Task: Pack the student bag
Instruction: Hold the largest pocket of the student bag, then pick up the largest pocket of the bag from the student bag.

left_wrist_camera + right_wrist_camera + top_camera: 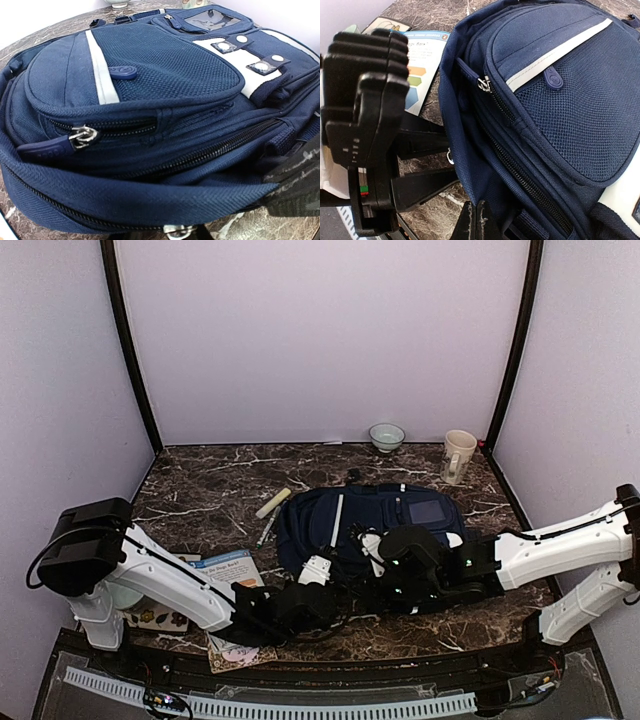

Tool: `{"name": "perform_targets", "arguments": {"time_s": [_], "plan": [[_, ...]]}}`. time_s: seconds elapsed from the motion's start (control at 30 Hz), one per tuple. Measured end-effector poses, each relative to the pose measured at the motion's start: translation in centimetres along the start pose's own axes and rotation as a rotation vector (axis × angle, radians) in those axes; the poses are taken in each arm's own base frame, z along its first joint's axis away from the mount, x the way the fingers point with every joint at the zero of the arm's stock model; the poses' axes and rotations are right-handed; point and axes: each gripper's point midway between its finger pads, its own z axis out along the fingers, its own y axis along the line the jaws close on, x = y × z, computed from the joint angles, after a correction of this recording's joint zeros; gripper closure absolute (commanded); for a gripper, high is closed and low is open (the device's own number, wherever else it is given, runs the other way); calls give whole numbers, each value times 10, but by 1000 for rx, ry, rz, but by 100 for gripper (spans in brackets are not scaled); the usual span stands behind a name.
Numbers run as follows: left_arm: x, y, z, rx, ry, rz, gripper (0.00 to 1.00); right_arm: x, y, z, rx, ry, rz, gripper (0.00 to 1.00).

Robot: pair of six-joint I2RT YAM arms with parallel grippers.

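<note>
Item: student bag — flat at centre of table, long axis left-to-right, front pockets up.
- Both arms at near edge; bag lies just beyond jaws.
- Left gripper: jaws parted, flanking metal zip pull at bag's edge, not clamped.
- Right gripper: jaws drawn together against edge fabric — whether pinching anything, cannot tell.

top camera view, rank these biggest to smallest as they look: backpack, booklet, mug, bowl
1. student bag, by far the largest.
2. booklet, though part of it is hidden.
3. mug, small at the far edge.
4. bowl, smaller still, also at the far edge.
</note>
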Motion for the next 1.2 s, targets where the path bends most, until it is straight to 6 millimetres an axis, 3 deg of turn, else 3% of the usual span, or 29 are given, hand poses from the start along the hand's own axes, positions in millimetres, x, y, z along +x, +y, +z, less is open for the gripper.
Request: {"name": "perform_targets", "arguments": {"time_s": [0.2, 0.53, 0.73, 1.03, 1.2], "plan": [[0, 0, 0, -1, 1, 21, 100, 1, 2, 0, -4, 3, 10, 100], [5, -4, -9, 60, 27, 59, 100, 3, -3, -1, 40, 2, 39, 100], [1, -15, -23, 170, 47, 47, 100, 0, -4, -14, 44, -27, 76, 100], [23, -42, -33, 401, 166, 20, 100, 29, -15, -21, 40, 2, 139, 100], [28, -48, -39, 451, 238, 19, 100, 33, -15, -20, 37, 8, 152, 100]]}}
